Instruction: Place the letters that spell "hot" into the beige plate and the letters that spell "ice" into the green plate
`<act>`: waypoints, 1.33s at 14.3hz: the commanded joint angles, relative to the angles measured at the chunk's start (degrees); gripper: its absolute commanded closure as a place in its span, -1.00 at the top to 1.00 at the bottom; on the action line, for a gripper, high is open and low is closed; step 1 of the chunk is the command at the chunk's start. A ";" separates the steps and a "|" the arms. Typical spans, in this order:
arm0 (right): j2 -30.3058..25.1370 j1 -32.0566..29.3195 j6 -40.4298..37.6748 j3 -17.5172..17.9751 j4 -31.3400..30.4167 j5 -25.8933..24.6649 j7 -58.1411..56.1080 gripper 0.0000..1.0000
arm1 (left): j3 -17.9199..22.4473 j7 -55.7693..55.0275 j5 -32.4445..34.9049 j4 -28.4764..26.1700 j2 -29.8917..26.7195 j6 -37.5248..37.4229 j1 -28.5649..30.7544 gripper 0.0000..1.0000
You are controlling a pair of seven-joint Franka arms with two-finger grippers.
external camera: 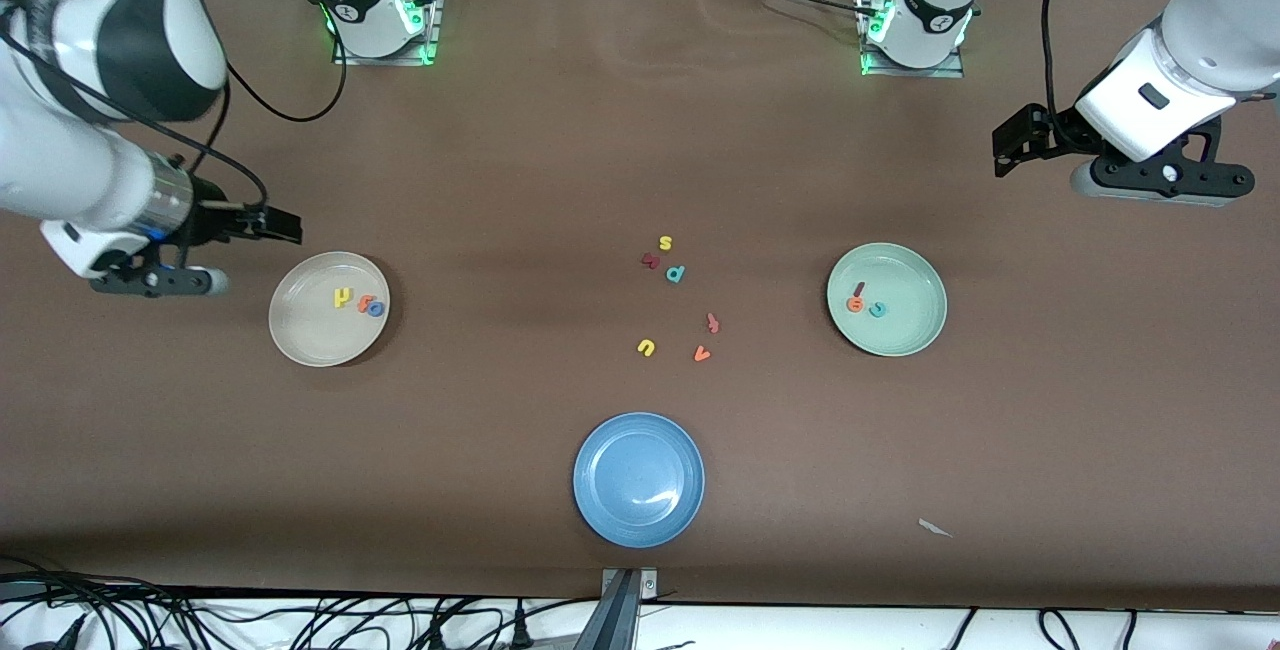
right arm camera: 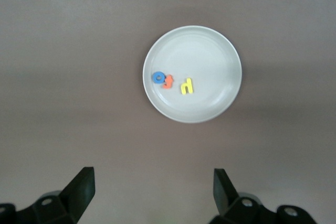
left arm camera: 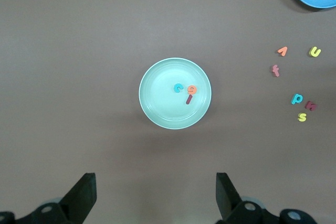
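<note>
Tabletop (external camera: 560,150): brown, matte, flat.

Plates, three, round, shallow, raised rims, glossy. Beige plate (external camera: 305,330) toward my right arm's end; green plate (external camera: 910,325) toward my left arm's end; blue plate (external camera: 639,479) between them, nearest the front camera.

My right gripper (right arm camera: 152,195), black, hangs over bare table beside the beige plate, jaws spread wide, holding nothing. My left gripper (left arm camera: 156,195) hangs likewise near the green plate, jaws apart, empty.

Foam letters, tiny. In the beige plate: yellow "h" (external camera: 343,298), orange "t" (external camera: 365,305), blue ring "o" (external camera: 377,308), the last two touching. In the green plate: dark red bar "i" (external camera: 859,289), orange "e" (external camera: 855,304), teal "c" (external camera: 878,309).

Loose letters (external camera: 676,274) on the table, at twelve o'clock from the blue plate.
</note>
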 commanded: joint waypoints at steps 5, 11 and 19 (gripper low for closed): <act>-4.85 -5.16 -6.88 3.57 2.29 -0.92 -0.50 1.00 | 0.08 0.64 0.64 2.03 0.93 -0.84 -0.73 1.00; -4.94 -6.73 -4.06 3.48 3.35 -0.83 -2.43 1.00 | -0.10 0.20 0.46 2.12 0.93 -0.92 -0.82 1.00; -3.53 -6.57 -3.89 3.40 6.52 -1.09 -2.52 1.00 | -0.01 0.46 0.55 2.03 0.93 -0.84 -0.82 1.00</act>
